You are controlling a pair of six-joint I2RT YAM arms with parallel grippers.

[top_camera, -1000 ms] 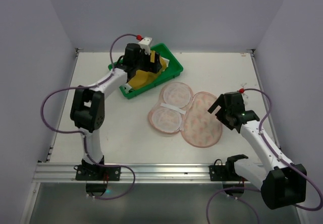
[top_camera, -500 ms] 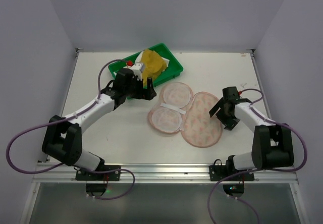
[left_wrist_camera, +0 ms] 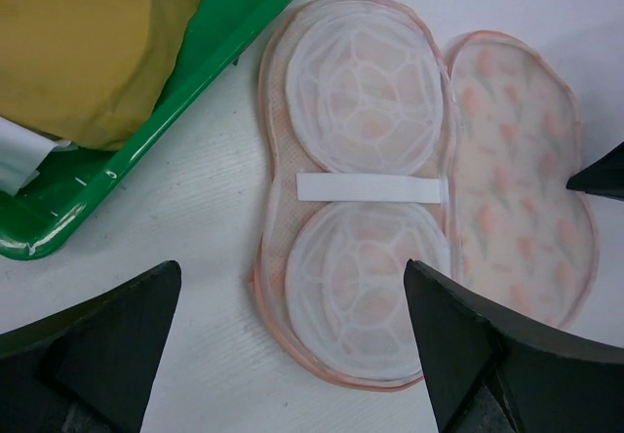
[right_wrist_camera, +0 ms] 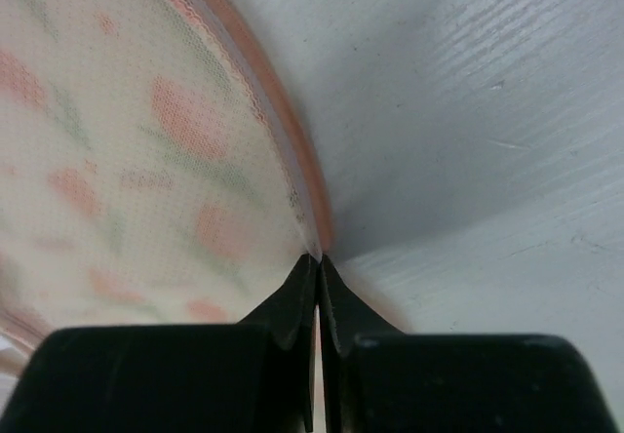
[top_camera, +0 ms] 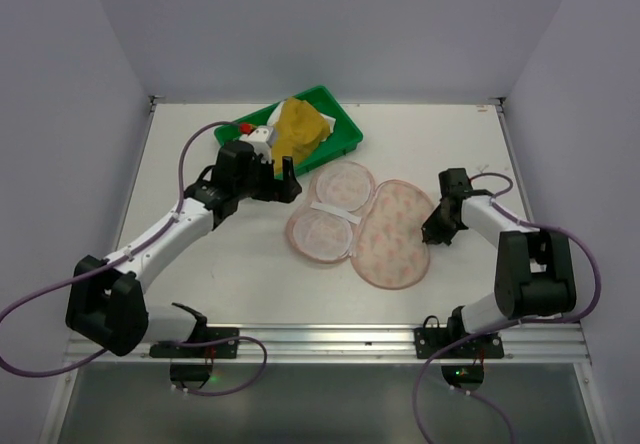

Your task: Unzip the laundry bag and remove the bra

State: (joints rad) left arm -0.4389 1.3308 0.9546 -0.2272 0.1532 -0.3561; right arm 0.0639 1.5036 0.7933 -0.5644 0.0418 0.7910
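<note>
The laundry bag [top_camera: 345,226] lies unzipped and spread flat, both halves showing [left_wrist_camera: 361,160], with white mesh cups and a white strap in its left half. The mustard bra [top_camera: 297,127] is heaped in the green tray [top_camera: 345,134]; the left wrist view has the bra [left_wrist_camera: 78,43] at top left. My left gripper [top_camera: 283,182] hangs open just left of the bag, nothing between its fingers [left_wrist_camera: 292,269]. My right gripper [top_camera: 432,232] is shut on the pink-trimmed rim of the bag's printed right half [right_wrist_camera: 318,257].
The green tray [left_wrist_camera: 224,48] stands at the back, its near corner close to the bag's left half. White walls enclose the table on three sides. The metal rail [top_camera: 320,342] with both arm bases runs along the front edge.
My left gripper drew back from the tray, leaving the bra in it. My right gripper moved onto the bag's right rim and shut on it; the bag slid slightly left.
</note>
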